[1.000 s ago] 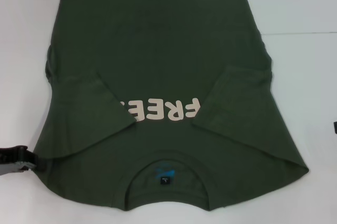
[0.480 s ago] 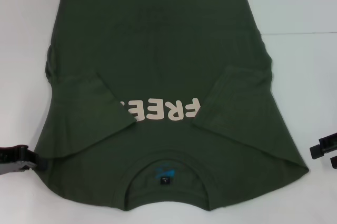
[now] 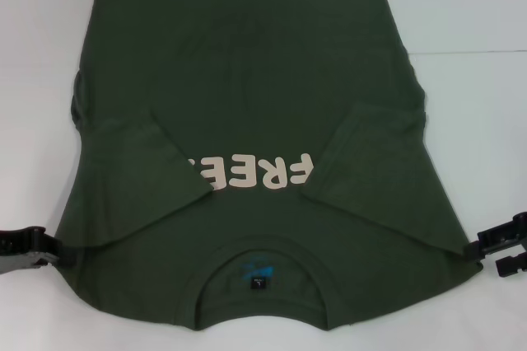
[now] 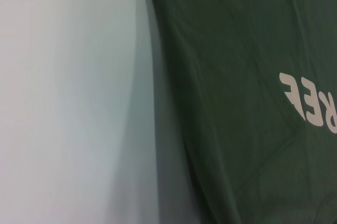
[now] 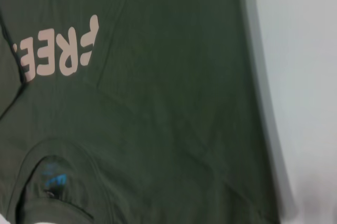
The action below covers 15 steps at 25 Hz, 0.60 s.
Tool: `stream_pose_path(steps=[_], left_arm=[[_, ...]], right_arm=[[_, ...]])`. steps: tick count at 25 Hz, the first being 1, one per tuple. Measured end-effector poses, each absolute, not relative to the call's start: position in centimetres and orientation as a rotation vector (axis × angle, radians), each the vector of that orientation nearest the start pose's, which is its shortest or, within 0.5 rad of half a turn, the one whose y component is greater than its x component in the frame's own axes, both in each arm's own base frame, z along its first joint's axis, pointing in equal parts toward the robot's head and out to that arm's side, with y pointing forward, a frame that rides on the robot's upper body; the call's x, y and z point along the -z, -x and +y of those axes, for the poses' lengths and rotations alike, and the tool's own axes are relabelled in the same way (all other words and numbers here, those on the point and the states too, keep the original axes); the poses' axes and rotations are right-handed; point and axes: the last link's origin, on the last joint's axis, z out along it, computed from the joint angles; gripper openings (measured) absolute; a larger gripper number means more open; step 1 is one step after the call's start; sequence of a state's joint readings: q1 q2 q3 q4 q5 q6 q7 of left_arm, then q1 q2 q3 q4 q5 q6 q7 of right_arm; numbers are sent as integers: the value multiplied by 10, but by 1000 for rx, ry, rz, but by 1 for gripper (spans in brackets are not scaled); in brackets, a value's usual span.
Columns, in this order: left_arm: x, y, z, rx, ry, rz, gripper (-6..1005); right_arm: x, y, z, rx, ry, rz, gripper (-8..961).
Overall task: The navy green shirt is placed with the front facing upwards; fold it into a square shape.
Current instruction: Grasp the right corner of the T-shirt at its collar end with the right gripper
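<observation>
The left gripper (image 3: 51, 250), a black clamp with a red patch on its body, is sitting at the near left corner of the large dark olive-green cotton short-sleeved shirt (image 3: 247, 79), with its tip at the shoulder edge of the cloth; whether it is pinching the fabric or only touching it cannot be told, and its fingers are not distinguishable. The right gripper (image 3: 487, 252), also black, is reaching to the near right shoulder corner with two fingers (image 3: 507, 265) standing apart, splayed at the cloth's edge with nothing seen between them.

The shirt is lying flat on the white table (image 3: 469, 5), collar toward the robot, both sleeves folded inward over the chest. The cream "FREE" lettering (image 3: 251, 171) is reading upside down, its last part covered by the left sleeve. A small black neck tag (image 3: 258, 283) with blue print above it is showing inside the round ribbed collar (image 3: 259, 248). Both arms are cut off by the head view's edges, and neither wrist view is showing its own fingers, only cloth and table.
</observation>
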State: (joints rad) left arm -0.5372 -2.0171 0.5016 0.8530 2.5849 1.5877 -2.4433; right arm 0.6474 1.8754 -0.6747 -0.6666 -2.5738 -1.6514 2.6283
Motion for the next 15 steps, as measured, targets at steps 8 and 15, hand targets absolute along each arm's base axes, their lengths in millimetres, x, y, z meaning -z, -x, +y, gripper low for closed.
stream_pose_path(steps=[8, 15], left_arm=[[-58, 334, 318, 168, 2086, -1942, 33], [-58, 334, 318, 168, 2086, -1940, 33]], right_arm=[[-59, -322, 334, 72, 2089, 2117, 765], [-57, -325, 334, 71, 2085, 2106, 765]])
